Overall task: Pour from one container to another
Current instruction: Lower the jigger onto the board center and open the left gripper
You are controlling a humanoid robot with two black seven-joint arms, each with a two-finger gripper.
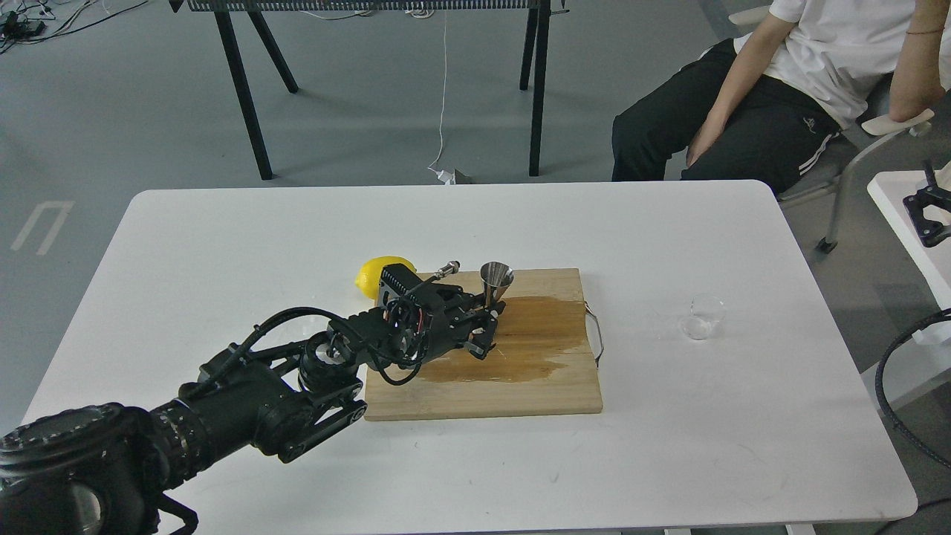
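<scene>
The steel jigger (pixel 496 279) stands upright at the back of the wooden board (pixel 483 397), with only its upper cone showing. My left gripper (pixel 487 321) reaches in from the left and is shut on the jigger around its waist and lower cone. The small clear glass cup (pixel 702 317) stands upright on the white table (pixel 223 245), well to the right of the board and apart from both grippers. A small dark two-pronged part at the right edge looks like my right gripper (pixel 925 215); its fingers cannot be told apart.
A lemon (pixel 383 273) lies just behind my left wrist at the board's back left corner. A dark wet stain (pixel 535 342) covers the board's middle. A seated person (pixel 780 89) is beyond the table's far right corner, and a second white surface (pixel 903 208) stands at the right.
</scene>
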